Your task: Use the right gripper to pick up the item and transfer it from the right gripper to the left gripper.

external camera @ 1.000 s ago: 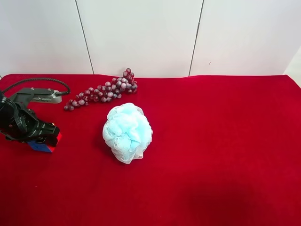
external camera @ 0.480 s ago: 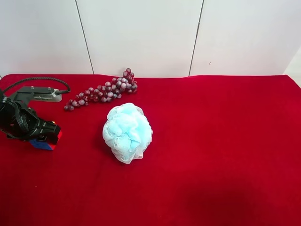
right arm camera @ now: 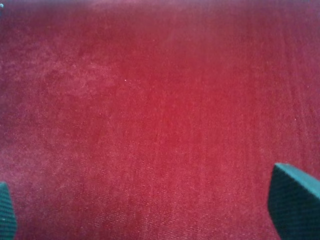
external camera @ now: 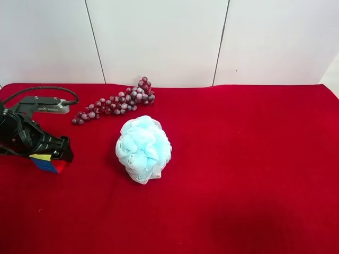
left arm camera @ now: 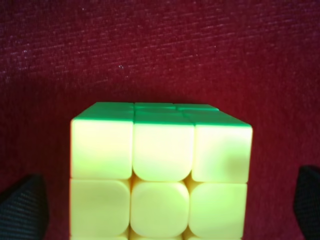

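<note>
The item, a small puzzle cube (external camera: pixel 48 164), lies on the red cloth at the exterior high view's left, yellow face up with blue and red sides. My left gripper (external camera: pixel 53 152) is low over it, on the black arm with the silver-grey box (external camera: pixel 45 106). In the left wrist view the cube (left arm camera: pixel 160 175) fills the middle with yellow and green faces. Both fingertips (left arm camera: pixel 25 207) stand apart from its sides, so the left gripper (left arm camera: pixel 165 210) is open around it. My right gripper (right arm camera: pixel 160 210) is open and empty over bare cloth. It does not show in the exterior high view.
A light-blue mesh bath puff (external camera: pixel 143 148) sits mid-table, right of the cube. A bunch of dark red grapes (external camera: pixel 116 103) lies behind it near the white wall. The red cloth (external camera: pixel 249 159) covers the table.
My left gripper has opened and let go of the cube. The cube has settled on the cloth, its yellow face now showing on top. The puff and grapes have not moved.
</note>
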